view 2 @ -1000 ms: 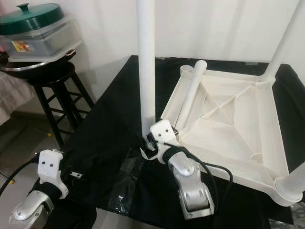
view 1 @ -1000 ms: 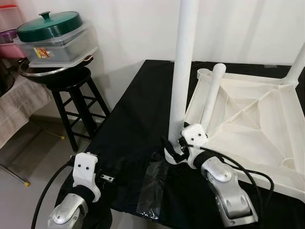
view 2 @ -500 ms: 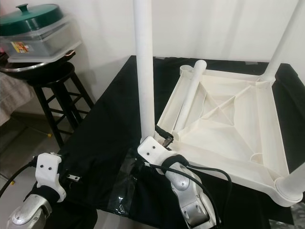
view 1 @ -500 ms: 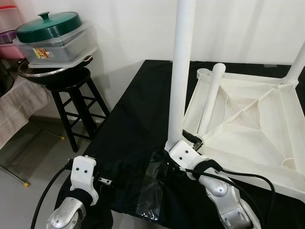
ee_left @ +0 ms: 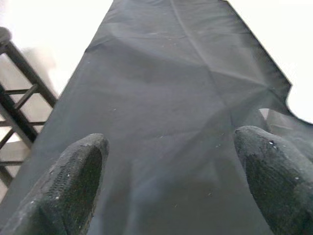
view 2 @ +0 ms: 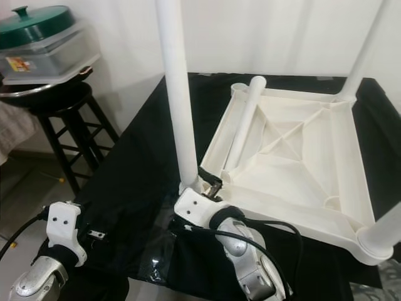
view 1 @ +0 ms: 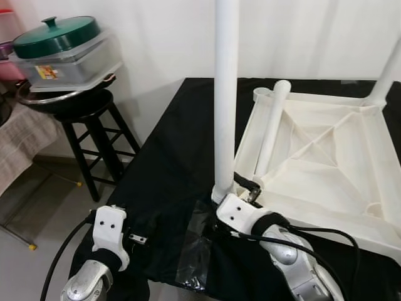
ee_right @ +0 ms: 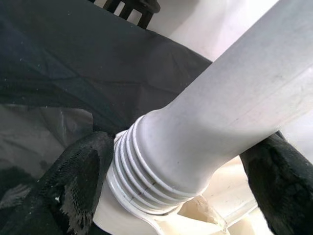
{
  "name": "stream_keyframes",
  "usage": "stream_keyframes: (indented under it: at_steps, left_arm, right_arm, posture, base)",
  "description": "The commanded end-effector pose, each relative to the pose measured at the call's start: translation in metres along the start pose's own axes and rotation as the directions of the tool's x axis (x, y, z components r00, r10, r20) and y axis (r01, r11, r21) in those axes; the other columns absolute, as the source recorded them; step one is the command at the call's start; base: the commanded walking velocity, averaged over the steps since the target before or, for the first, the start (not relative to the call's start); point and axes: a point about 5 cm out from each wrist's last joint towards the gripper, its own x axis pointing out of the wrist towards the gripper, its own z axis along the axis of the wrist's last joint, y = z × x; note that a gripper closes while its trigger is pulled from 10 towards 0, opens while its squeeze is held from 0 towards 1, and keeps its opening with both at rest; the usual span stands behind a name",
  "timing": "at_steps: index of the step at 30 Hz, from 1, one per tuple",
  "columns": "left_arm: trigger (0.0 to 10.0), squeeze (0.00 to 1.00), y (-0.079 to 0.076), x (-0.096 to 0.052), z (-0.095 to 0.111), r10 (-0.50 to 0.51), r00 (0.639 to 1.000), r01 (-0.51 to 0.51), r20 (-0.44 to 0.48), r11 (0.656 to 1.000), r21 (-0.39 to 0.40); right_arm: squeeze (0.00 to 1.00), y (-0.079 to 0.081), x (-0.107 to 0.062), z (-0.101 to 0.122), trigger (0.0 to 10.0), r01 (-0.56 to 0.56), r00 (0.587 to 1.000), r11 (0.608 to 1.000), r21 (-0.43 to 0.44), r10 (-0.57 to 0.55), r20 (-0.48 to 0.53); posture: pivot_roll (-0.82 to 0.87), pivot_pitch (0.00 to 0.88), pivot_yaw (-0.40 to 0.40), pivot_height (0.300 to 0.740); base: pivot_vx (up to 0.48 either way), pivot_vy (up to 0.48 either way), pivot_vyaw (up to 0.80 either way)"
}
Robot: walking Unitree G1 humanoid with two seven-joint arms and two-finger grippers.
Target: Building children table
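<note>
Fingers of my right gripper [ee_right: 171, 196] straddle the upright white table leg [view 1: 225, 94] at its ribbed base in the upturned tabletop's [view 1: 326, 163] near corner socket; left gripper [ee_left: 166, 186] gapes wide over the black-draped counter [view 1: 169, 169].

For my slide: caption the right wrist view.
Right gripper straddling the ribbed base of an upright white plastic table leg above black cloth.
</note>
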Motion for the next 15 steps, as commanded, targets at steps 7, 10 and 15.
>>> stream_keyframes:
  at_steps: [7,10,15]
  left_arm:
    - [10.0,0.00,0.0047,-0.0019,0.0037,0.003,1.000,-0.003,0.008,1.000,0.006]
    - [10.0,0.00,0.0045,-0.0020,0.0038,0.003,1.000,-0.003,0.008,1.000,0.004]
    - [10.0,0.00,0.0043,-0.0024,0.0042,-0.001,1.000,0.001,0.008,1.000,0.001]
  right_arm:
    - [0.00,0.0128,0.0034,0.0055,10.0,-0.046,0.998,0.994,-0.099,0.050,0.035]
    - [0.00,0.0128,0.0036,0.0068,10.0,-0.060,0.996,0.995,-0.081,0.065,0.063]
    - [0.00,0.0132,0.0042,0.0079,10.0,-0.075,0.992,0.995,-0.068,0.081,0.098]
  posture:
    - [-0.06,0.091,0.090,0.740]
    - [-0.06,0.091,0.091,0.740]
    - [-0.06,0.093,0.092,0.740]
  base:
    - [0.000,0.000,0.00]
    - [0.000,0.000,0.00]
    - [0.000,0.000,0.00]
